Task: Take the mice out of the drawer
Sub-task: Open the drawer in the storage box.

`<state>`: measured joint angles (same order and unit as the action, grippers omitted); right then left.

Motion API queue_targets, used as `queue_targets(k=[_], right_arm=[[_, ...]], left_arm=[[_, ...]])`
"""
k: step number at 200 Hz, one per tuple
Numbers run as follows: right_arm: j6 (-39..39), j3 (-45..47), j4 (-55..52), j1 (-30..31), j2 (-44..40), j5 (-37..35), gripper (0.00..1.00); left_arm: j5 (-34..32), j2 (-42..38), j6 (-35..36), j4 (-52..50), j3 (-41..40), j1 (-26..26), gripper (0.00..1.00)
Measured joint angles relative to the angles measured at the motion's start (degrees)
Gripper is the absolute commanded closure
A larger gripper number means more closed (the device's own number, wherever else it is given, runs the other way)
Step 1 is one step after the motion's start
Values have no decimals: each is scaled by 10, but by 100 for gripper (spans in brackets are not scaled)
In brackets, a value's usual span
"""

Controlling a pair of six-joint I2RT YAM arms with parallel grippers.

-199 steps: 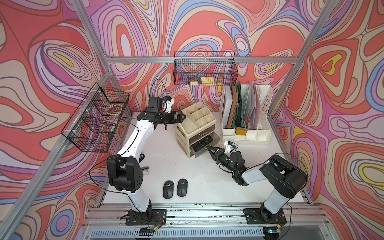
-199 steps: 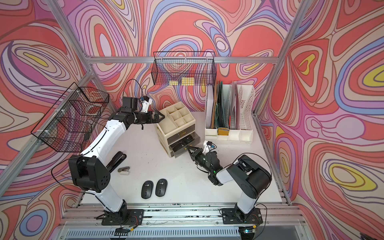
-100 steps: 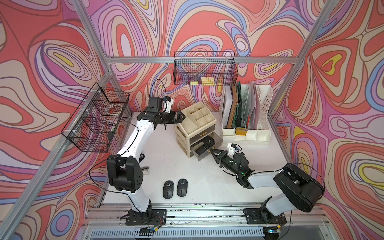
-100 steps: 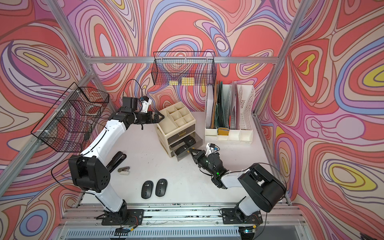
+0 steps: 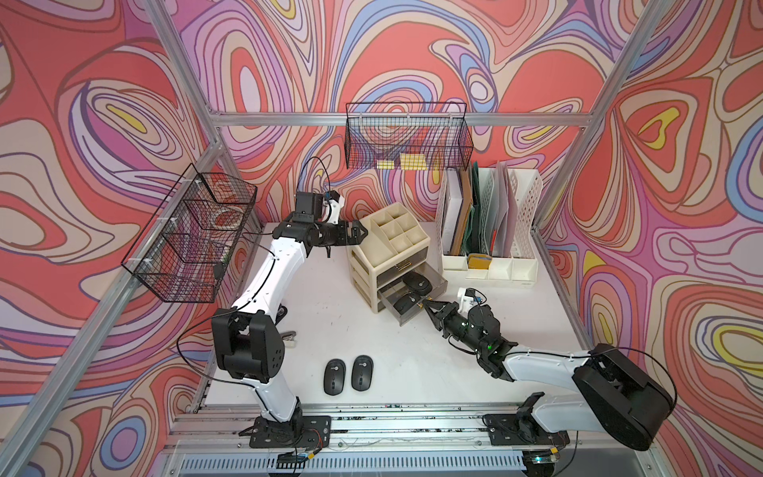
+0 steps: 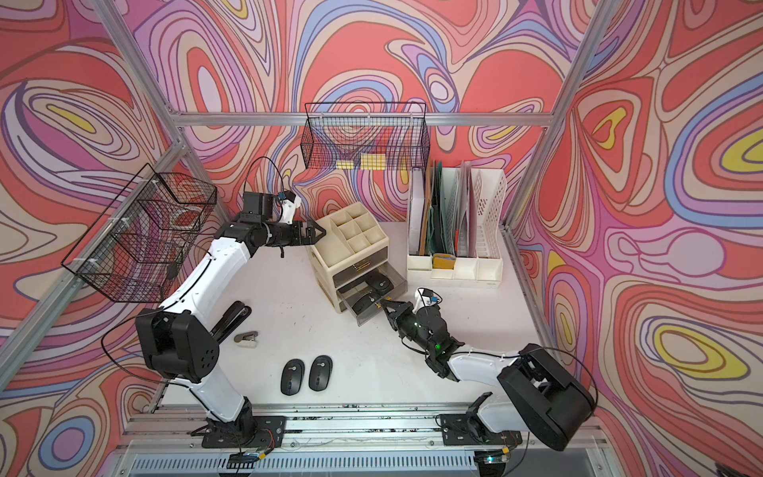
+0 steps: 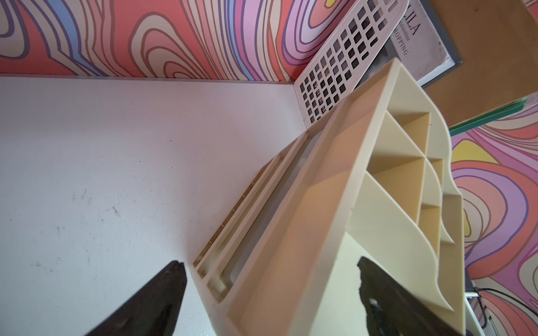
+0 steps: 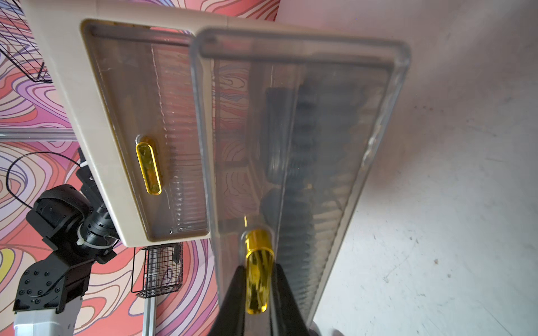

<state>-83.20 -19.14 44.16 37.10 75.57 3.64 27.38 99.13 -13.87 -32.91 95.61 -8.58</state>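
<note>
Two black mice (image 5: 334,376) (image 5: 362,373) lie side by side near the table's front edge; both top views show them (image 6: 292,376) (image 6: 320,373). The cream drawer unit (image 5: 371,252) has its bottom clear drawer pulled out. Two more mice lie in the bottom drawer (image 5: 408,318). My right gripper (image 8: 259,267) is shut on that drawer's gold handle (image 8: 256,250). My left gripper (image 7: 269,261) stands open, its fingers (image 7: 163,299) either side of the unit's top back corner.
A white file rack (image 5: 489,264) with folders stands at the back right. Wire baskets hang on the back wall (image 5: 408,140) and the left wall (image 5: 190,239). A long black stapler (image 6: 231,318) and a small grey object (image 6: 247,338) lie by the left arm.
My right gripper has drawn back towards the front right with the gold handle, sliding the bottom drawer further out and uncovering the two mice in it. The left arm has not moved.
</note>
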Motion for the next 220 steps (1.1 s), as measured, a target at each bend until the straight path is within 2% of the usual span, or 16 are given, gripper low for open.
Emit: queue_targets(k=[54,93,147,185,220], right_arm=[[0,6,-51,0,-38,-8,84],[12,7,-112,1,-54,-17,62],[46,-4,-215,1,-103,-39,48],[88,-19,-330,1,-171,-61,27],[169,-85,-443,1,-230,-73,3]], left_arm=[[-2,0,0,-2,2,0,3],[-2,0,0,-3,3,0,3],[-1,0,0,-10,8,0,1],[-4,-5,6,-18,25,2,1],[-17,-42,17,-29,26,3,1]])
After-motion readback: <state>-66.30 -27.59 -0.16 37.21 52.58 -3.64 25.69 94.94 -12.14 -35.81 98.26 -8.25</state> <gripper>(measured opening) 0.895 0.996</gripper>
